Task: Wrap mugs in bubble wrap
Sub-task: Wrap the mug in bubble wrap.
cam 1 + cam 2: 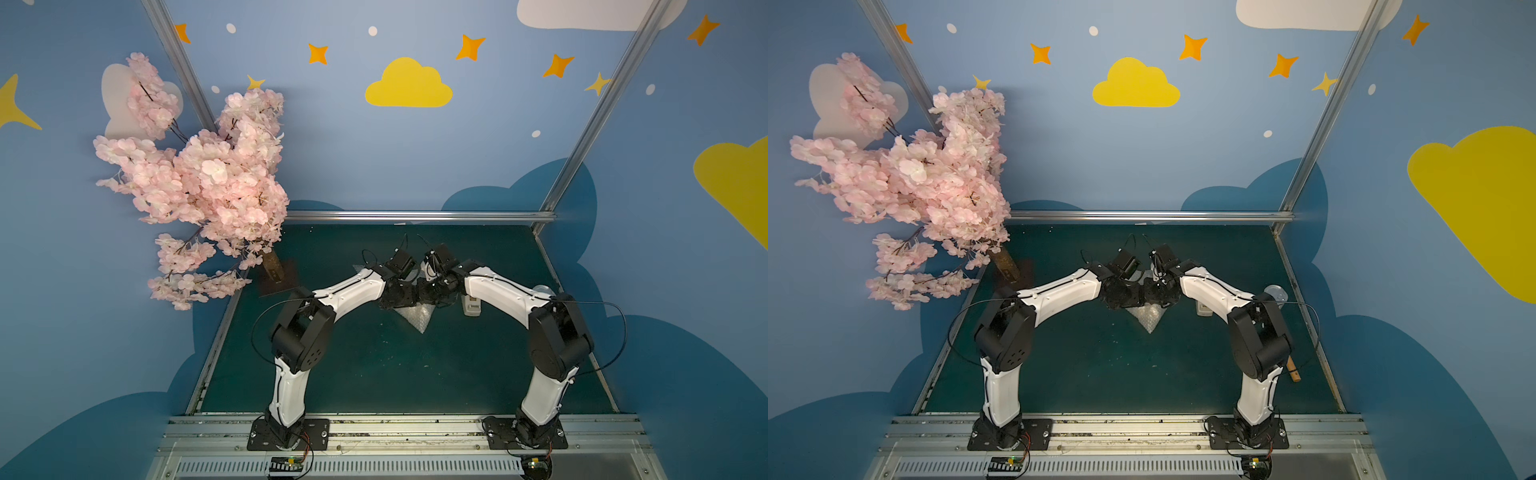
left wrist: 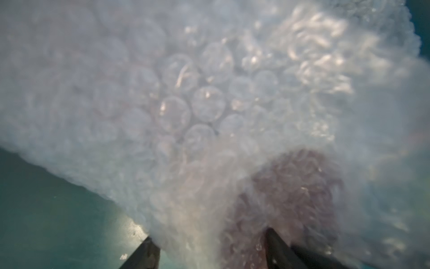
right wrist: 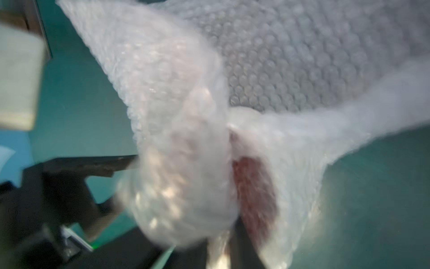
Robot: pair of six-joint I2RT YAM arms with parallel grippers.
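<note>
The bubble wrap (image 2: 197, 104) is bunched over the mug (image 2: 290, 198), whose red inside shows dimly through the plastic; the red also shows through the wrap (image 3: 290, 58) on the mug (image 3: 253, 186) in the right wrist view. My left gripper (image 2: 211, 249) stands open, its fingers (image 2: 146, 253) wide apart on either side of the wrapped bundle. My right gripper (image 3: 218, 251) has its jaws a little apart, with a fold of wrap in the gap; this view is blurred. In both top views only a corner of the wrap (image 1: 415, 318) (image 1: 1147, 318) shows below the two wrists, and the mug is hidden.
A beige tape dispenser (image 1: 471, 305) (image 1: 1203, 309) and a clear round container (image 1: 1276, 293) stand right of the bundle, behind the right arm (image 1: 494, 286). A pink blossom tree (image 1: 199, 183) fills the back left corner. A wooden stick (image 1: 1292, 370) lies near the table's right edge.
</note>
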